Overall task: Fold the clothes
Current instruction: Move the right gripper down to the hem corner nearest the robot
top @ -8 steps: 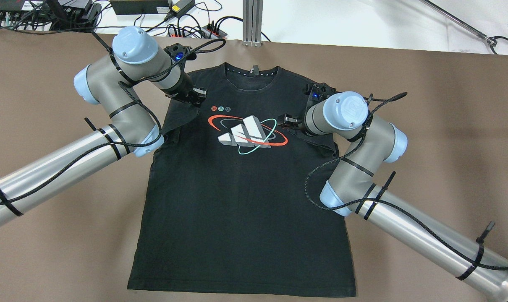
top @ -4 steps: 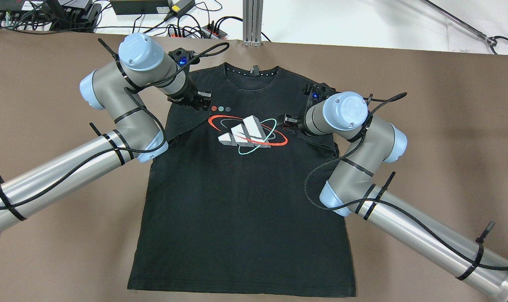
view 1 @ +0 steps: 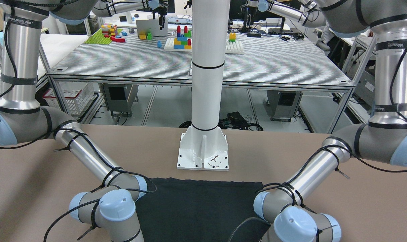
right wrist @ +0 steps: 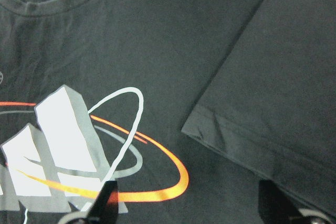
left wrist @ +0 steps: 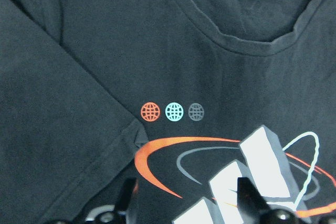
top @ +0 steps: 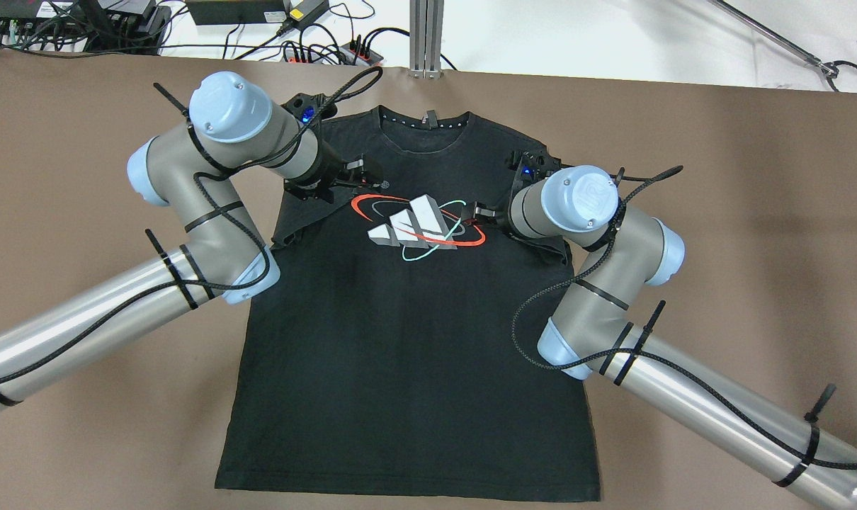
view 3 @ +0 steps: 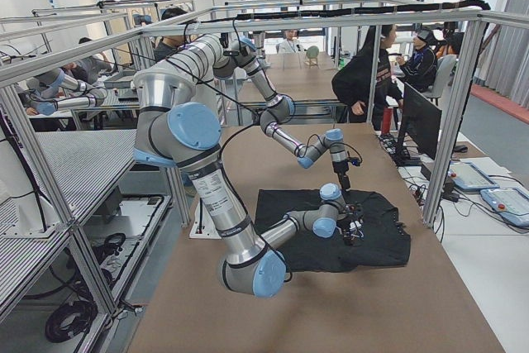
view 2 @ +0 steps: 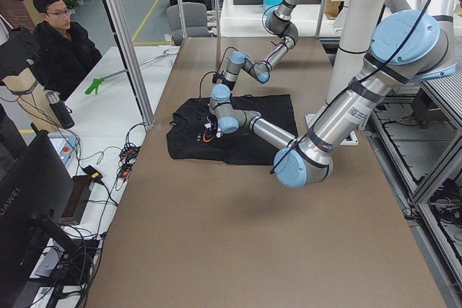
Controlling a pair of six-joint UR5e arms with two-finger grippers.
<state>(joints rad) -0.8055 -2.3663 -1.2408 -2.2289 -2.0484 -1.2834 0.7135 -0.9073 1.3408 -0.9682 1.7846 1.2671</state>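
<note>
A black T-shirt (top: 400, 340) with a white, orange and teal chest print lies flat on the brown table, collar at the far side. Both sleeves are folded inward onto the chest. My left gripper (top: 370, 176) hovers over the upper left of the print, open and empty. In the left wrist view (left wrist: 186, 203) the folded sleeve (left wrist: 63, 145) lies to its left. My right gripper (top: 477, 211) is at the print's right end, open and empty. In the right wrist view (right wrist: 189, 208) the other folded sleeve (right wrist: 278, 103) lies to its right.
The white pillar's base (view 1: 203, 153) stands just behind the shirt's hem (view 1: 196, 183). Power strips and cables (top: 315, 49) and a metal post (top: 426, 35) line the far edge. Operators (view 2: 61, 41) are beside the table's end.
My left gripper has moved right and inward over the shirt, toward the chest print. My right arm has barely moved. The shirt's body has not moved.
</note>
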